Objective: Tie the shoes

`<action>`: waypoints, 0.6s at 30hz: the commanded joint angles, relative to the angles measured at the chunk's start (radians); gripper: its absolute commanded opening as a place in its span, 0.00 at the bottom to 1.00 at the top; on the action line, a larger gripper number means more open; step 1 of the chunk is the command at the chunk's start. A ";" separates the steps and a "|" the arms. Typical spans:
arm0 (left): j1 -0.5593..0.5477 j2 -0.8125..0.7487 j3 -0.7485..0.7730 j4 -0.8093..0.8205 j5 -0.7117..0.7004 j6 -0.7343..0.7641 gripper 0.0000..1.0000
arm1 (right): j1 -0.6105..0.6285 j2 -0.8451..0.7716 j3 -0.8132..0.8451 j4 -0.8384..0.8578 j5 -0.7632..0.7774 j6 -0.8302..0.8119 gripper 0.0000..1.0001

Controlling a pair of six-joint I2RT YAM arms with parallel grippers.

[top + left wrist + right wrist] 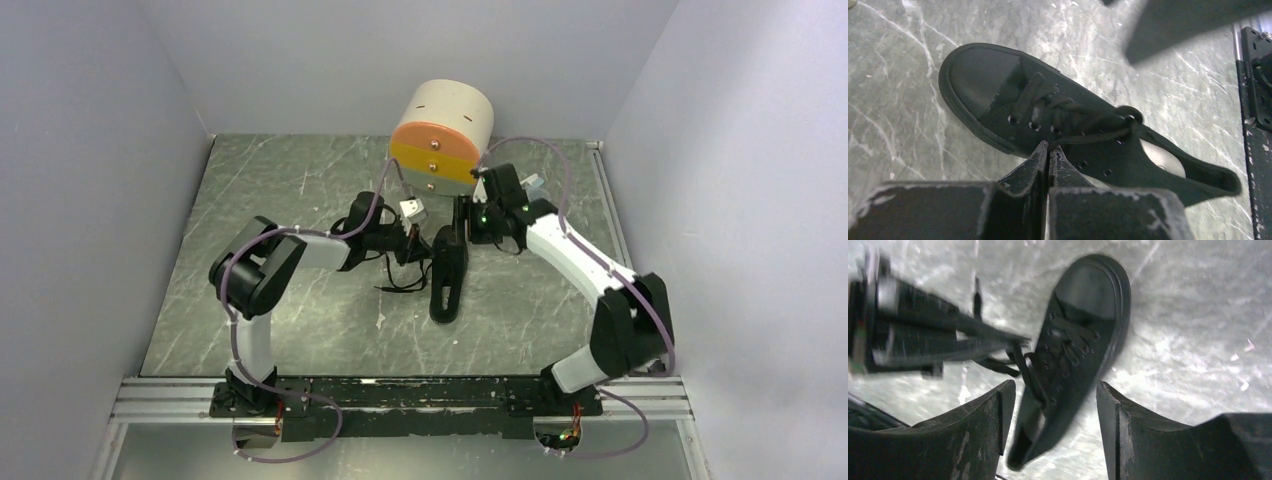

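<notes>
Two white-and-black robot arms rise from the aluminium rail (pixel 400 398) at 6 o'clock of the grey marbled tabletop (pixel 290 190), as seen from above. The left gripper (pixel 1049 148) reaches in from 9 o'clock of the small all-black canvas lace-up shoe (pixel 447 278). Its two fingers are pressed together, pinching a thin black lace (pixel 1096 132) that runs taut from their tips to the shoe's top eyelet. More black lace lies in loose loops (pixel 400 284) on the tabletop at the shoe's 9 o'clock.

The shoe rests on its sole near the middle of the tabletop, between the two grippers. Its long axis runs almost along the 6-to-12 line. The open heel collar points to 6 o'clock, toward the arm bases, and the smooth rounded toe cap points to 12 o'clock.

The right gripper (pixel 1055 386) hangs above the shoe with its fingers spread wide apart, holding nothing. In its wrist view the heel end shows in the gap between them.

Beyond the toe, at 12 o'clock by the back wall, stands a round cream drawer box (pixel 452 112). It has orange, yellow and pale drawer fronts, each with a small knob.
</notes>
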 commanded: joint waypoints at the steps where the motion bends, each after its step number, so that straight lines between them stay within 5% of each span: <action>1: -0.001 0.081 0.148 -0.242 0.028 0.038 0.05 | 0.082 -0.165 -0.214 0.185 0.163 -0.154 0.64; 7: 0.004 0.090 0.179 -0.253 0.023 -0.001 0.05 | 0.306 -0.364 -0.412 0.404 0.173 -0.433 0.58; 11: 0.008 0.123 0.233 -0.336 0.010 -0.050 0.05 | 0.389 -0.290 -0.395 0.412 0.105 -0.592 0.44; 18: 0.010 0.135 0.234 -0.311 0.003 -0.122 0.05 | 0.502 -0.137 -0.359 0.550 0.056 -0.736 0.44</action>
